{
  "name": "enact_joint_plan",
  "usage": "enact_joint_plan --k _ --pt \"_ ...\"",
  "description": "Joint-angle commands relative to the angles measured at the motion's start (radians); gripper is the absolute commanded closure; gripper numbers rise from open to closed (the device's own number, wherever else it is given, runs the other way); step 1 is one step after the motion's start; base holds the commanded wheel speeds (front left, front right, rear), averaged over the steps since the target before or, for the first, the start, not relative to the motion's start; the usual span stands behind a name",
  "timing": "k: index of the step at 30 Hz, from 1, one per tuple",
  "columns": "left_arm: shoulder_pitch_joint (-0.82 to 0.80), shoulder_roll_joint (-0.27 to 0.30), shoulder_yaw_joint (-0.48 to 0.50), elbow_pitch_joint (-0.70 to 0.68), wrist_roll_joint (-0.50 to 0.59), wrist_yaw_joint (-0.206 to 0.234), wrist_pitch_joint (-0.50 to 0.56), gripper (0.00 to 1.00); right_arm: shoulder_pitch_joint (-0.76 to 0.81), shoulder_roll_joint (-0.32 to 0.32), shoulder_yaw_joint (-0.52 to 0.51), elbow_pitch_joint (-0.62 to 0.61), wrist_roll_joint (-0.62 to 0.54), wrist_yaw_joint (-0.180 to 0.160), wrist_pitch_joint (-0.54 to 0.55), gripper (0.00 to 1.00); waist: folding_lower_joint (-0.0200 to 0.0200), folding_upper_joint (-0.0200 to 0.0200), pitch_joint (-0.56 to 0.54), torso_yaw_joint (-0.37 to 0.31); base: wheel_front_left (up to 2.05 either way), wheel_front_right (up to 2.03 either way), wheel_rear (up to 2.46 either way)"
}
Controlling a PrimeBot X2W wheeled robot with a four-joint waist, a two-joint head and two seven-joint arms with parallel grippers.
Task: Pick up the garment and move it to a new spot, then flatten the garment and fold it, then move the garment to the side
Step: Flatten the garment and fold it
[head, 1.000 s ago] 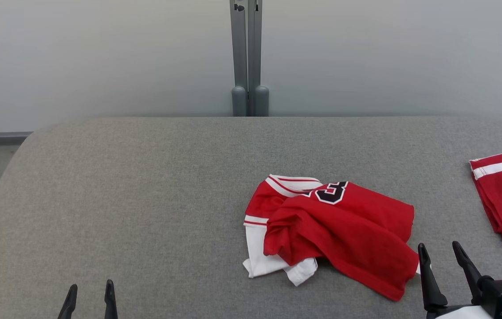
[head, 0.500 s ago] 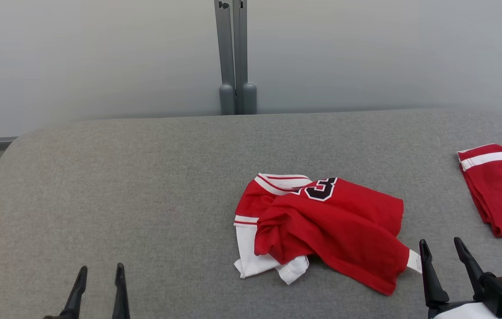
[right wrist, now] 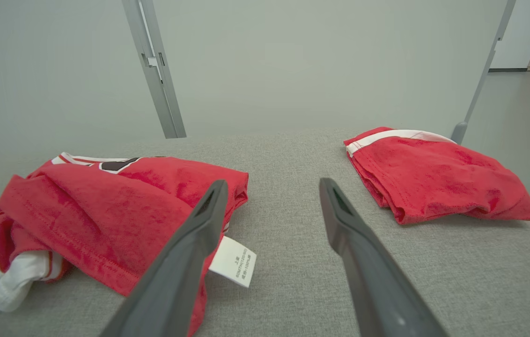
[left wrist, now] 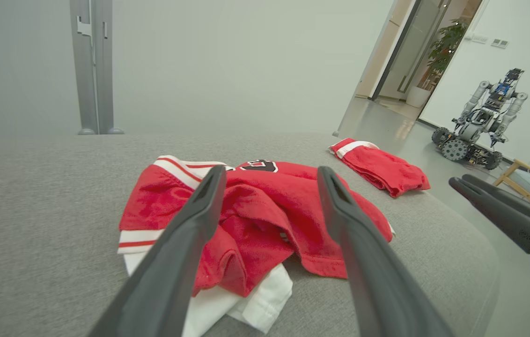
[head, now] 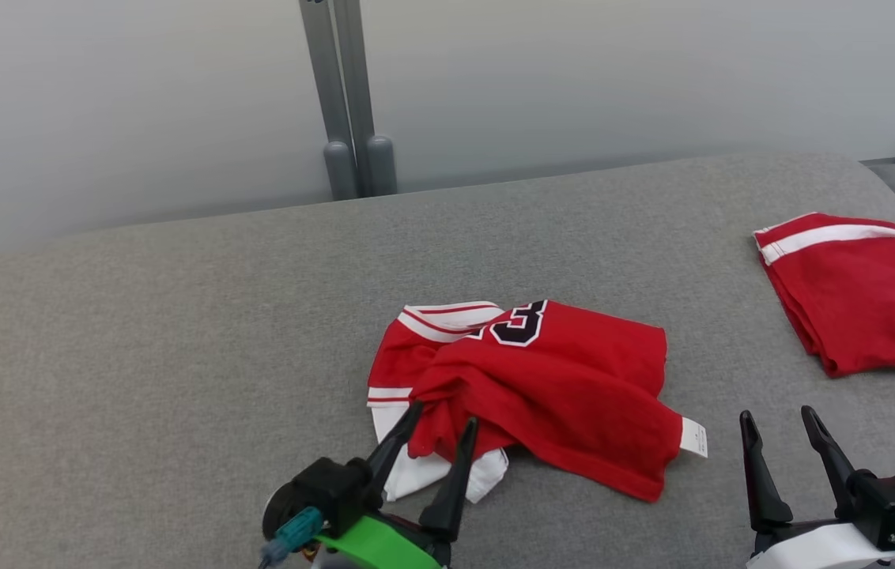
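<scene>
Left pincer [head: 443, 416], fingers apart, at near left corner of crumpled red garment [head: 574, 379]

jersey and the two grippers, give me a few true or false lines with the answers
1. The left gripper has its jaws shut on the jersey. False: the jaws are open, at the jersey's near left edge.
2. A white tag sticks out at the jersey's right hem. True.
3. The second red garment lies on top of the jersey. False: it lies folded and apart, further right.
4. The right gripper has its jaws open and holds nothing. True.
</scene>
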Motion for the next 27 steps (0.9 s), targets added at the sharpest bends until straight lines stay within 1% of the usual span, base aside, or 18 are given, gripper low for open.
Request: enact_joint_plan --k 1,3,7,10,11,13,14,15,16,17,20,27 --pt "-0.051 0.005 -0.044 0.038 -0.024 0.006 0.002 0.0 -0.014 -0.002 0.002 0.002 0.007 0.0 -0.003 0.0 0.0 0.0 0.023 -0.048 0.0 0.0 0.0" --pt "-0.092 0.006 -0.092 0.089 -0.088 0.03 0.006 0.0 -0.02 -0.002 0.004 0.004 0.005 0.0 -0.003 0.0 0.0 0.0 0.03 -0.071 0.0 0.0 0.0" --pt "-0.173 0.005 -0.166 0.182 -0.169 0.08 0.022 0.0 -0.033 -0.002 0.004 0.006 0.008 0.0 -0.003 0.0 0.0 0.0 0.048 -0.111 0.0 0.0 0.0" --pt "-0.225 0.005 -0.197 0.248 -0.206 0.115 0.023 0.0 -0.036 -0.003 0.001 0.009 0.011 0.0 -0.003 0.0 0.0 0.0 0.059 -0.133 0.0 0.0 0.0" --pt "-0.243 0.005 -0.206 0.282 -0.206 0.139 0.021 0.0 -0.038 -0.002 0.001 0.011 0.011 0.0 -0.003 0.0 0.0 0.0 0.062 -0.14 0.0 0.0 0.0" --pt "-0.265 0.005 -0.218 0.329 -0.225 0.157 0.018 0.0 -0.044 -0.001 0.004 0.012 0.012 0.0 -0.003 0.0 0.0 0.0 0.065 -0.151 0.0 0.0 0.0" --pt "-0.276 0.005 -0.223 0.348 -0.231 0.165 0.017 0.16 -0.045 -0.001 0.005 0.013 0.013 0.0 -0.003 0.0 0.0 0.0 0.066 -0.154 0.0 0.0 0.0" --pt "-0.292 0.005 -0.231 0.369 -0.232 0.17 0.015 0.56 -0.043 0.0 0.005 0.012 0.012 0.0 -0.003 0.0 0.0 0.0 0.066 -0.157 0.0 0.0 0.0" --pt "-0.3 0.005 -0.236 0.385 -0.244 0.172 0.015 0.67 -0.042 0.001 0.004 0.011 0.01 0.0 -0.003 0.0 0.0 0.0 0.066 -0.159 0.0 0.0 0.0" --pt "-0.308 0.005 -0.243 0.406 -0.25 0.176 0.015 1.0 -0.041 0.002 0.002 0.01 0.009 0.0 -0.003 0.0 0.0 0.0 0.066 -0.16 0.0 0.0 0.0" --pt "-0.328 0.005 -0.269 0.453 -0.258 0.181 0.011 1.0 -0.037 0.004 0.0 0.014 0.01 0.0 -0.003 0.0 0.0 0.0 0.062 -0.159 0.0 0.0 0.0" --pt "-0.357 0.005 -0.349 0.547 -0.273 0.162 0.007 1.0 -0.049 0.004 0.007 0.025 0.019 0.0 -0.003 0.0 0.0 0.0 0.051 -0.151 0.0 0.0 0.0"
